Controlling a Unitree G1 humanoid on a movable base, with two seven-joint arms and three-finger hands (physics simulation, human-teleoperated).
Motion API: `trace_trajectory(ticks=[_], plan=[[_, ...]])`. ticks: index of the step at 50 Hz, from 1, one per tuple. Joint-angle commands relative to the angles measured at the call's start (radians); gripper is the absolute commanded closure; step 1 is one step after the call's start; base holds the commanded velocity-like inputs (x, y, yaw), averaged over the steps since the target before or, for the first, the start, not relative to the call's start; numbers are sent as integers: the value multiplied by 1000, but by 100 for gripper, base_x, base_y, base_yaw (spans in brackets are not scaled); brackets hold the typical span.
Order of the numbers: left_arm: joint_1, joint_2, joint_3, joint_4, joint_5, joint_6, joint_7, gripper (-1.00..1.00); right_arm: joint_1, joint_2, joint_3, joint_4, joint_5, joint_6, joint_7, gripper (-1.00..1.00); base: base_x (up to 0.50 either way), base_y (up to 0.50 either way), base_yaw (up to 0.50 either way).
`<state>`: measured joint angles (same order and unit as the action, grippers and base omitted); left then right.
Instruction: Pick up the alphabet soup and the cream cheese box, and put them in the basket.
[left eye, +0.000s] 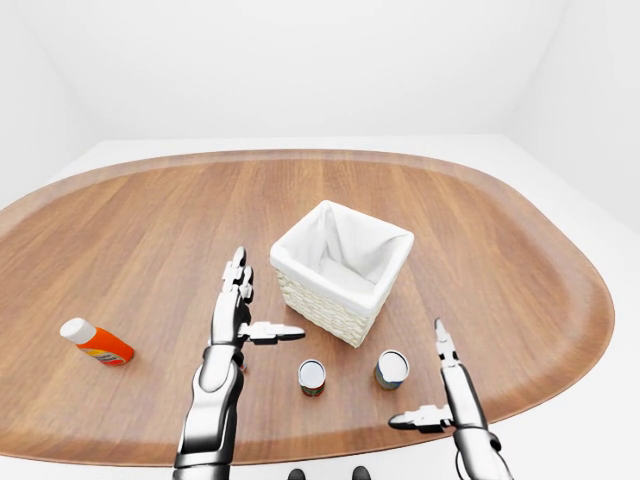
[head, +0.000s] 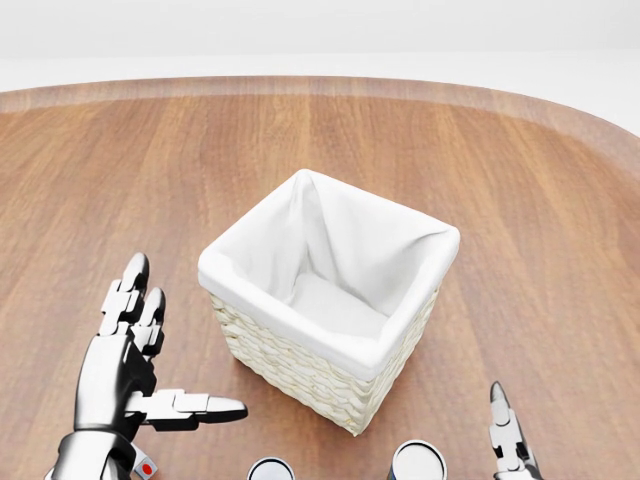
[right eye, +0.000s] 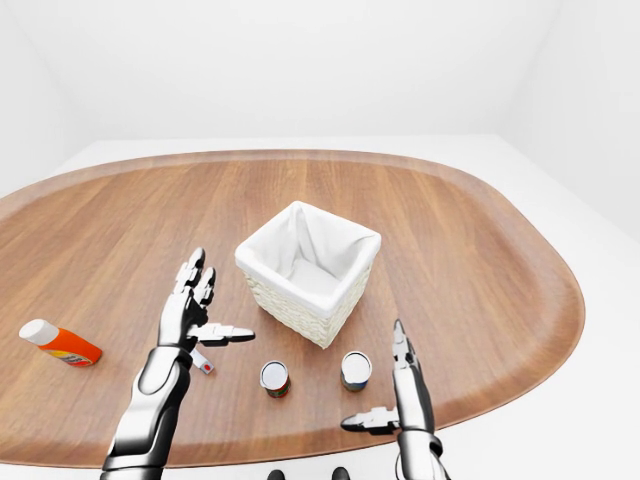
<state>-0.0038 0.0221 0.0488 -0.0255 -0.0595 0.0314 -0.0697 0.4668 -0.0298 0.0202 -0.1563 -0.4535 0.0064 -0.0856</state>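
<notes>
Seemingly nearest, the right hand (right eye: 395, 395), fingers together and empty, sits just right of two upright cans (right eye: 356, 370) on the worktop (right eye: 480, 260) below the basket (right eye: 308, 268), left hand (right eye: 188, 310) spread and empty; no cream cheese box visible

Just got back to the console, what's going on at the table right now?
Nothing is picked up yet. Both hands are open and empty: the left robot hand hovers left of the white-lined basket, the right robot hand sits low near the table edge. Two cans stand just below the basket, which looks empty. An orange bottle lies far left.
</notes>
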Motion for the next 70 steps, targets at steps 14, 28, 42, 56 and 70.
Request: trace_trajectory(ticks=[14, 28, 42, 56, 70], plan=[[-4, 1, 3, -3, -7, 5, 2, -100, -107, -6, 20, 180, -1, -2, -5, -100, 0, 0, 0], [-6, 2, 4, -2, -8, 8, 2, -100, -182, -4, 7, 277, 58, 76, 23, -100, 0, 0, 0], [-7, 2, 6, -3, -10, 9, 3, -100, -271, -11, -1, 378, 76, 81, 48, -100, 0, 0, 0], [-5, 2, 6, -9, -11, 12, 3, -100, -376, -24, -31, 535, 119, 81, 50, -100, 0, 0, 0], [-4, 2, 8, -13, -12, 14, 5, -100, -415, -28, -36, 581, 151, 81, 63, 45, 0, 0, 0]])
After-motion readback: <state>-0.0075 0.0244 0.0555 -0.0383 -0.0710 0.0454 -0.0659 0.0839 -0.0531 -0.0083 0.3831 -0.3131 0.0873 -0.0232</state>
